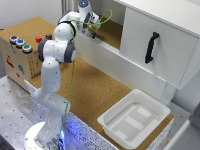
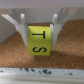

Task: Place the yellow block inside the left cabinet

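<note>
So the gripper (image 2: 39,31) is clamped on the yellow block (image 2: 40,42), hovering over the cork floor of the left cabinet (image 1: 111,31), upper middle of frame. Next up, probably: lower, then let go.

Cork-topped bench (image 1: 95,92) carried a white tray (image 1: 134,118) at approx 4 o'clock. A wooden box (image 1: 19,60) w/ buttons sat at 9 o'clock; white cabinet (image 1: 157,45) ran along 1–3 o'clock.

1. The gripper (image 2: 39,31) reaches inside the left cabinet (image 1: 111,31), the yellow block (image 2: 39,40) between its fingers.
2. A handled door (image 1: 159,46) stands to the exterior view's right.
3. A bin (image 1: 134,119) sits on the surface (image 1: 95,95) below it.
</note>
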Motion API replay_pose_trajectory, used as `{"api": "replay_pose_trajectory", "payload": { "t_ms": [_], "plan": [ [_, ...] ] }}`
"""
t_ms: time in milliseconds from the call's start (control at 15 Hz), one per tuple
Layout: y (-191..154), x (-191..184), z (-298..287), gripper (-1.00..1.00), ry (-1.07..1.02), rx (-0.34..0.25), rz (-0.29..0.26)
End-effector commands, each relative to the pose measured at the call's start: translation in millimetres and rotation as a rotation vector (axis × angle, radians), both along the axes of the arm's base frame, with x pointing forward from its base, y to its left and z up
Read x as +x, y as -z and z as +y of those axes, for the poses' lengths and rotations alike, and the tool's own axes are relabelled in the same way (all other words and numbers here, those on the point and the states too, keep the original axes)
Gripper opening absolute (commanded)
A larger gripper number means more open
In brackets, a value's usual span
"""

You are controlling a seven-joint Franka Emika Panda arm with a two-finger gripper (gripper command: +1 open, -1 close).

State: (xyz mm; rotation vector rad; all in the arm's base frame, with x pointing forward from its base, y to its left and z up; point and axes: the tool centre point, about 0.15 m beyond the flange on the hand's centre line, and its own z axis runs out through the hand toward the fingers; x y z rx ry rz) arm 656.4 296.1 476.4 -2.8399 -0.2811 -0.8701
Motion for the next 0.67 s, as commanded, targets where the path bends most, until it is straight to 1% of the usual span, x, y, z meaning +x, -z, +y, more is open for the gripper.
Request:
{"api": "replay_pose_trajectory", "payload": {
  "t_ms": [0, 67, 133, 200, 267, 333, 533, 600],
  "plan": [
    [2.8, 10.6, 3.2, -1.00, 0.117, -0.136, 0.050],
    [3.5, 10.3, 1.7, -1.00, 0.122, -0.138, 0.056],
    [2.8, 9.0, -1.3, 1.00, 0.140, -0.138, 0.064],
    [1.5, 6.5, -1.7, 1.00, 0.141, -0.156, 0.049],
    [0.0, 4.6, -4.9, 1.00, 0.147, -0.153, 0.047],
    [-2.1, 1.6, -9.3, 1.00, 0.164, -0.139, 0.049],
    [-13.5, -11.6, -13.3, 1.00, 0.175, -0.110, 0.017],
    [-20.7, -18.3, -14.9, 1.00, 0.176, -0.083, 0.005]
  ]
}}
